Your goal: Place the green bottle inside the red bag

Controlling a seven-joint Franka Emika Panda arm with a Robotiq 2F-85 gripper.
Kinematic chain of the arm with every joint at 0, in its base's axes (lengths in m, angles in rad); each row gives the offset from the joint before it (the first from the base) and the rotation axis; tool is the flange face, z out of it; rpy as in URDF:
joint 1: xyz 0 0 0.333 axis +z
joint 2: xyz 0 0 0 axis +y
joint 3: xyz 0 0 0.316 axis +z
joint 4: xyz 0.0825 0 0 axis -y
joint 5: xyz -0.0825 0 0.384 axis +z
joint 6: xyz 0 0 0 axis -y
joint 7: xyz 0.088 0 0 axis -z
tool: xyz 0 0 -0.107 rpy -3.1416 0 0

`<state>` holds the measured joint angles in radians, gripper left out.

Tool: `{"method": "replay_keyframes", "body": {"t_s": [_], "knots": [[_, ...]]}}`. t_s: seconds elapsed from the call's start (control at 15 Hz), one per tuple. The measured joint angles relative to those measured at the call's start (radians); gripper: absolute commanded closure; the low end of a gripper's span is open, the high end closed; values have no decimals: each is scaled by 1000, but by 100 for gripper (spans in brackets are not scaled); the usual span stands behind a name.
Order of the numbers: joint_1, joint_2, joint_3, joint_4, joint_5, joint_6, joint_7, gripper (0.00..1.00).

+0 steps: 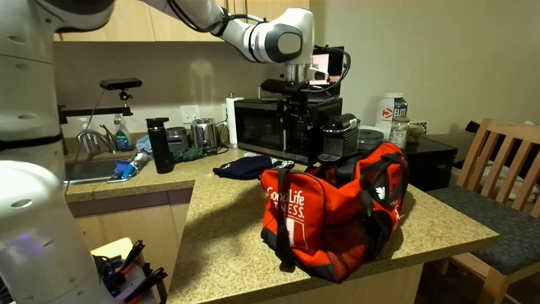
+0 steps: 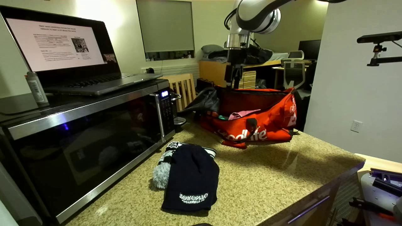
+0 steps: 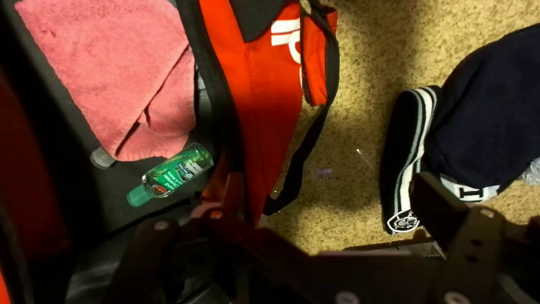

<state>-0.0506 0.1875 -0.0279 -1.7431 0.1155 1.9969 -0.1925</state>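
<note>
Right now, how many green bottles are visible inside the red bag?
1: the green bottle, lying in the red bag beside the pink cloth; more may be hidden underneath.

The arm (image 1: 236,34) has white shells (image 1: 27,93) with oval recesses (image 1: 22,203) and a black band (image 1: 31,144). The wrist joint (image 1: 297,20) carries a rounded dark-grey cover (image 1: 271,44) with a pale oval inset (image 1: 289,43). External cables (image 1: 185,17) are black; the cylindrical collar (image 1: 296,73) is bare metal. The end effector (image 3: 328,188) is black, with angular linkage bars (image 3: 358,274) and round, light-coloured screw heads (image 3: 347,298).
</note>
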Motion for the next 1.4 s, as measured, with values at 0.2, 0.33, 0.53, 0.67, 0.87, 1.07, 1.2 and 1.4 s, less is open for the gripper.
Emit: {"method": "replay_keyframes", "body": {"t_s": [0.2,0.33,0.53,0.67,0.87,1.07,1.2,1.4], "knots": [[0,1,0,-1,0,0,1,0],[2,7,1,-1,0,-2,2,0],[13,25,21,-1,0,-11,2,0],[24,33,37,0,0,-31,1,0],[37,34,54,5,0,-85,1,0],[45,34,60,18,-1,-159,1,0],[48,34,62,28,-3,-207,1,0],[55,31,63,31,-9,-241,1,0]]}}
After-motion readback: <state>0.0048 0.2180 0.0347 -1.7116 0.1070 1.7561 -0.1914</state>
